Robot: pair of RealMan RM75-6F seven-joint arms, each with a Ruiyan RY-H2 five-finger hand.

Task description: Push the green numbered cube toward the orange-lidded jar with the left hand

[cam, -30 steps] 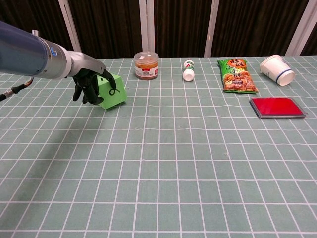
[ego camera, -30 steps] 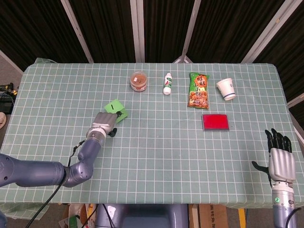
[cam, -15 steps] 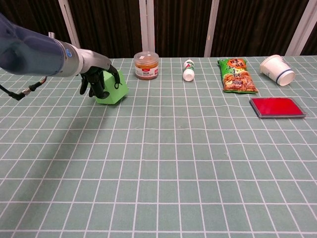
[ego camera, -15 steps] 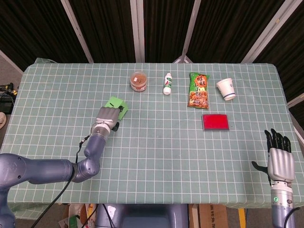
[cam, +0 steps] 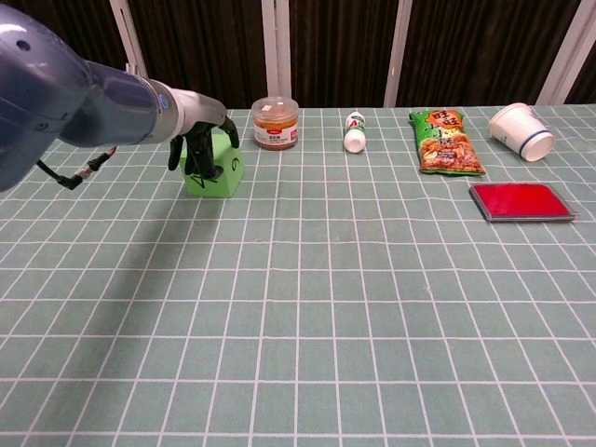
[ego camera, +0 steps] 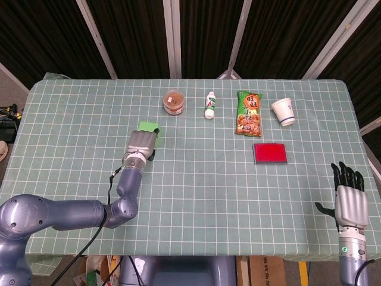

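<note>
The green numbered cube sits flat on the checked cloth, a short way left of and nearer than the orange-lidded jar. My left hand rests against the cube's top and left side, dark fingers hanging apart over its front; it holds nothing. In the head view the hand covers most of the cube, and the jar stands beyond to the right. My right hand hovers at the table's near right corner, fingers spread and empty.
Along the far side stand a white bottle, a green snack bag and a paper cup. A flat red box lies nearer on the right. The table edge runs close to me.
My left hand has slid the cube away from me and to the right, closer to the jar. The cube has turned from tilted to flat. The right hand stayed put.
</note>
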